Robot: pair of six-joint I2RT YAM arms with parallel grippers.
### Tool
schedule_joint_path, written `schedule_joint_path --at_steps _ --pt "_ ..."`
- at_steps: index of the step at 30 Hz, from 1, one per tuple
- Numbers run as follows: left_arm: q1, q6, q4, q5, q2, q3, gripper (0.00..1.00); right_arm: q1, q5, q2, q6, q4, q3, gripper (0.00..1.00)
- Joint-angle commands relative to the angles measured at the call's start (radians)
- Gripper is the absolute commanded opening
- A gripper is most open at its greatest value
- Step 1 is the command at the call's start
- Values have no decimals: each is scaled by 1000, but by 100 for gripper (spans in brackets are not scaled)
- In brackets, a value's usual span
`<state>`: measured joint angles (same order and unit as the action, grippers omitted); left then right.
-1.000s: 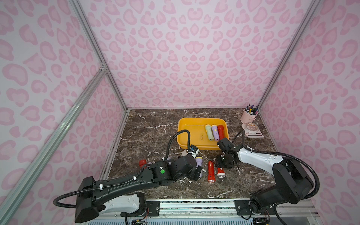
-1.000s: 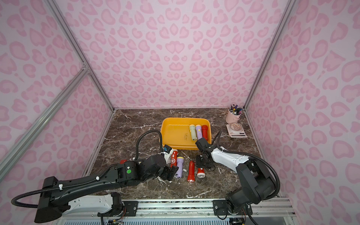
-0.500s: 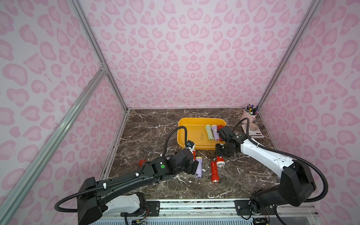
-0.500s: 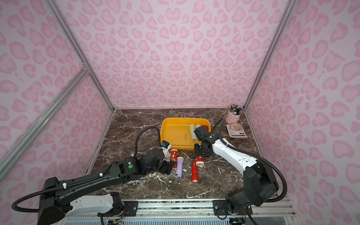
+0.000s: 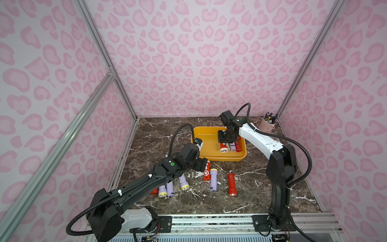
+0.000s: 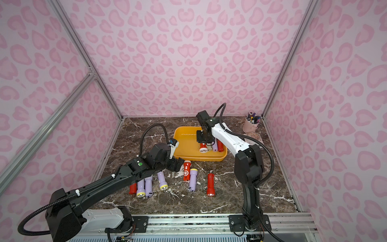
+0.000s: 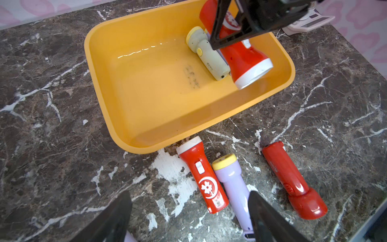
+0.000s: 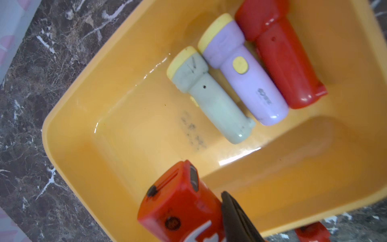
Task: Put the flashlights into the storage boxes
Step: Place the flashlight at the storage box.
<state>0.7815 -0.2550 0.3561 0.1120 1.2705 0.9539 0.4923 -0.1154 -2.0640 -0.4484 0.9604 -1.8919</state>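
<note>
- Right tool (image 5: 225,140) is clamping shut on a white-headed red flashlight (image 7: 240,56), hanging it tilted, head down, over the yellow tray (image 5: 206,144).
- Green flashlight (image 8: 211,98), lilac flashlight (image 8: 245,71) and plain red flashlight (image 8: 280,52) are lying side by side inside the tray, on its right side.
- Left tool (image 7: 189,197) is hovering over the table (image 5: 261,188) just in front of the tray, jaws spread wide, gripping nothing.
- Flower-marked red flashlight (image 7: 203,176) and a second lilac flashlight (image 7: 232,184) are lying touching, just outside the tray's near wall; a long red flashlight (image 7: 291,180) is lying near them.
- A cluster of lilac flashlights (image 5: 170,188) plus a small red one (image 5: 154,191) is lying under the left arm.
</note>
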Motion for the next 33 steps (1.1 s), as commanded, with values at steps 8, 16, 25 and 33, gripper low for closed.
schedule_joint_path --at_steps 8,16,25,33 --pt "-113 78 -48 -121 49 46 88 -32 3 -418 88 203 -486 35" --pt "-168 80 -57 -144 59 46 87 -64 -13 -490 89 216 -541 36" --pt "-175 65 -62 -150 79 64 87 -80 -22 -499 106 218 -540 45" --pt "-174 55 -55 -153 89 83 87 -83 -12 -409 125 239 -528 50"
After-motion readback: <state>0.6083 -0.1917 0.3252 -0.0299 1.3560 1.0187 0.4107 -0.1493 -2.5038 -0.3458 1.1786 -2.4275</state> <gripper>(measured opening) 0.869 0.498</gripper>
